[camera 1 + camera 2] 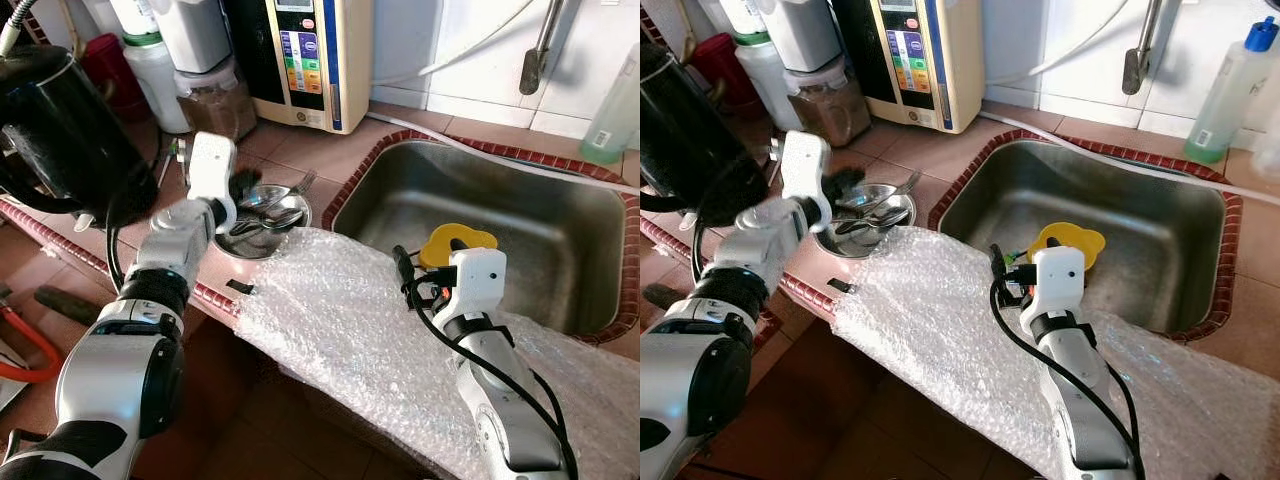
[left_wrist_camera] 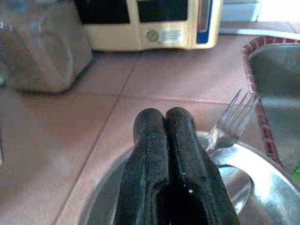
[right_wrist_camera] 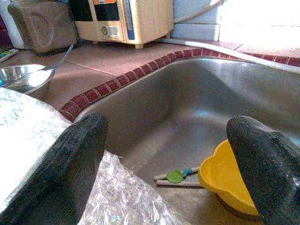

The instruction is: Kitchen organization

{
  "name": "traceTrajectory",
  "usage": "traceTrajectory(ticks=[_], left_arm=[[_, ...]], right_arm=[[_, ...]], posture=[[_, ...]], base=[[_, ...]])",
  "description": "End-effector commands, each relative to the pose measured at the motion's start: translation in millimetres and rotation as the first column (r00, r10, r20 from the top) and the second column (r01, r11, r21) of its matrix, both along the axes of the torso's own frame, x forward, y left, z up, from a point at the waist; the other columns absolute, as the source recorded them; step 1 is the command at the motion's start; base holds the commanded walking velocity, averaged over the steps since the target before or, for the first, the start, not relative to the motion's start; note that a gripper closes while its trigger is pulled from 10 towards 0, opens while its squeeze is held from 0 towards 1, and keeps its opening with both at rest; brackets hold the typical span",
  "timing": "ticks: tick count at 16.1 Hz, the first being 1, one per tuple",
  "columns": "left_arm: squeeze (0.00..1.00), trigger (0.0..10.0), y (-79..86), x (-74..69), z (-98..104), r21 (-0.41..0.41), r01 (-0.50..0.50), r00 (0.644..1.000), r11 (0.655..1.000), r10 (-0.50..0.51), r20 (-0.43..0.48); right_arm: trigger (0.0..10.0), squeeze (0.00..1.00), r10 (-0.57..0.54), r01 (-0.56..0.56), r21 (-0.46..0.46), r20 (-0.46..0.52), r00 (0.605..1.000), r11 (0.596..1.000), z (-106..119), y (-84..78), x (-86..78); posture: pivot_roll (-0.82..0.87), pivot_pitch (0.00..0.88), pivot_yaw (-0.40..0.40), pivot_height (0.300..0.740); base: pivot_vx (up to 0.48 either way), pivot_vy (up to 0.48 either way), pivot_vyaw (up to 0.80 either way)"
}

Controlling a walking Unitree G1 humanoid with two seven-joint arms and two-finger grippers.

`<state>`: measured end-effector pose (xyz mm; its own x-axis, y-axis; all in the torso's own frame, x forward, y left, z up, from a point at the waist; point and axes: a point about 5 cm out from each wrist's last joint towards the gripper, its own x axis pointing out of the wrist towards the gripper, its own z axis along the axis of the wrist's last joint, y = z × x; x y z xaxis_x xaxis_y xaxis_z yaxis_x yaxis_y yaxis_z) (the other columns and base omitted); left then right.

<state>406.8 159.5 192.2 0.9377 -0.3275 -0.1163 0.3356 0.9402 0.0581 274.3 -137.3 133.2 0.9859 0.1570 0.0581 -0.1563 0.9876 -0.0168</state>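
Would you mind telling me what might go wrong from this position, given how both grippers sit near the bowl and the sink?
The left gripper, shut, hovers over the steel bowl of cutlery; pressing down might tip the bowl or flick out the fork. The right gripper, open over the sink, sits above the bubble wrap draped over the counter edge; it could snag the sheet and drag it into the sink or onto the floor.

sink (image 1: 520, 215): dull steel; bowl (image 1: 855, 240): shiny metal; wrap (image 1: 350, 330): seemingly plastic

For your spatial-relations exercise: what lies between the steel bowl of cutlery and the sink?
In the left eye view, bare tiled counter and the sink's red-brick rim separate it from the steel bowl.
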Motion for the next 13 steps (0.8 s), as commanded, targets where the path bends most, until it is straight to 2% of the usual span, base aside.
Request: traceTrajectory(ticks=[1,2,4,7,10,13], left_arm=[[0.38,10.0,8.8,-1.7,1.5,0.068,0.02,1.0,0.997,-0.019,-0.014],[1.0,10.0,11.5,-1.6,5.4,0.093,0.035,0.999,0.995,-0.034,-0.016],[1.0,10.0,14.0,-3.5,4.8,0.133,0.083,0.996,0.988,-0.078,-0.043],[1.0,10.0,23.5,-10.2,-3.3,0.236,0.221,0.971,0.946,-0.192,-0.14],[1.0,10.0,31.3,-8.9,1.0,0.31,0.254,0.961,0.916,-0.203,-0.187],[1.0,10.0,31.4,-8.2,1.4,0.344,0.295,0.943,0.891,-0.215,-0.253]], right_arm=[[10.0,0.0,0.017,-0.017,0.005,-0.006,1.0,1.0,-0.5,3.2,1.9],[10.0,0.0,0.017,-0.017,0.003,-0.007,1.0,1.0,-0.6,3.1,2.6],[10.0,0.0,0.018,-0.018,0.003,-0.008,1.0,1.0,-1.0,3.4,3.1],[10.0,0.0,0.024,-0.024,0.004,-0.01,1.0,1.0,-1.4,4.7,3.9],[10.0,0.0,0.027,-0.027,0.001,-0.01,1.0,1.0,-2.1,4.7,4.1],[10.0,0.0,0.025,-0.025,0.0,-0.015,1.0,1.0,-3.4,4.7,3.0]], posture=[[-0.15,0.072,0.145,0.74],[-0.15,0.07,0.143,0.74],[-0.14,0.069,0.141,0.74],[-0.14,0.067,0.139,0.74],[-0.14,0.069,0.139,0.74],[-0.15,0.071,0.141,0.74]], base=[[0.0,0.0,0.0],[0.0,0.0,0.0],[0.0,0.0,0.0],[0.0,0.0,0.0],[0.0,0.0,0.0],[0.0,0.0,0.0]])
